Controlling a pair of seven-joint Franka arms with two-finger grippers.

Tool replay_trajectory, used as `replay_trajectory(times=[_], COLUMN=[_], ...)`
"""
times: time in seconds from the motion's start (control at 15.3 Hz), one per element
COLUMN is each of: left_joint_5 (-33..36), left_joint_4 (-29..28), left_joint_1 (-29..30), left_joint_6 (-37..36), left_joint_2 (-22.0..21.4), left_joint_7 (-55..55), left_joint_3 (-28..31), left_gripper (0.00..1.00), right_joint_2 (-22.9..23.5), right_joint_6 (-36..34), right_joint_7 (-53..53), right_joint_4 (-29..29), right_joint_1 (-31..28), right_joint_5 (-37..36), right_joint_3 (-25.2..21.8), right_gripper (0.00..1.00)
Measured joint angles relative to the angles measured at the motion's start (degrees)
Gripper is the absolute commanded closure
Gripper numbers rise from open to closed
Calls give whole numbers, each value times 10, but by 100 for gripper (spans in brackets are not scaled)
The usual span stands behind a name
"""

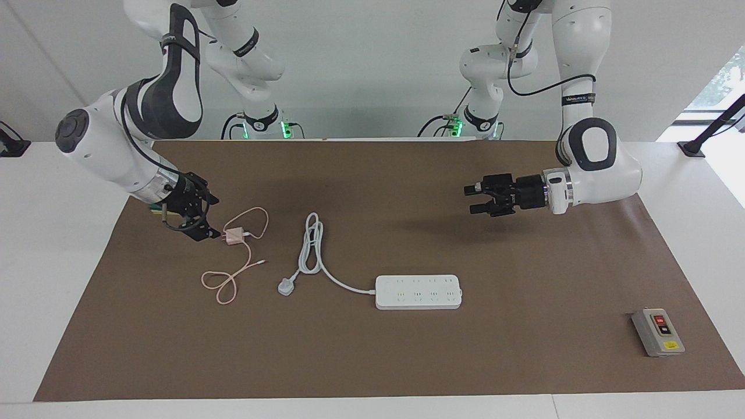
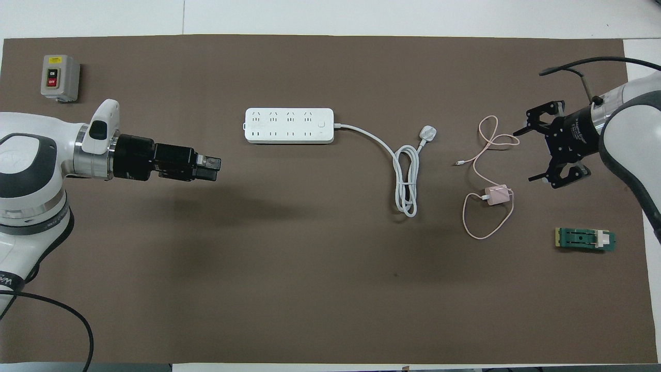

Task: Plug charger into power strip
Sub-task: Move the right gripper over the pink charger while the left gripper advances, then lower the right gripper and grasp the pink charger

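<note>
Nothing is plugged in yet. The small pale-pink cube charger (image 1: pixel 235 236) lies on the brown-covered table (image 1: pixel 524 262), well apart from the long white power strip (image 1: pixel 418 291). The right pincer (image 1: pixel 205 224) hangs open just beside the charger; the left pincer (image 1: pixel 478 199), open and empty, hovers over bare table.

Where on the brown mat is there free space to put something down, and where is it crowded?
The mat is bare along the robots' edge, nearer than the power strip and its white cord. It is also bare between the strip and the grey switch box, under the left gripper. It is crowded around the charger, pink cable, green block and right gripper.
</note>
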Motion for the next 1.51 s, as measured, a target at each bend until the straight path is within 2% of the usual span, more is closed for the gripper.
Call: replay_trajectory(times=[0.39,0.72,1.51], left_joint_5=[-86,-99,-96], left_joint_4=[-11,-11,-11], left_joint_1=[0,-1,-7], left_joint_6=[-24,-36,-45], left_joint_2=[26,40,40], left_joint_7=[-6,-6,-6], left_joint_3=[1,0,0], left_gripper=[0,0,0], right_joint_2=[13,12,17], right_joint_6=[53,93,97], right_joint_7=[-78,-134,-151], right_joint_4=[-67,-133,-163], right_joint_1=[-27,-38,-48], right_joint_5=[46,92,103], right_joint_3=[-1,-1,-1], right_gripper=[0,0,0])
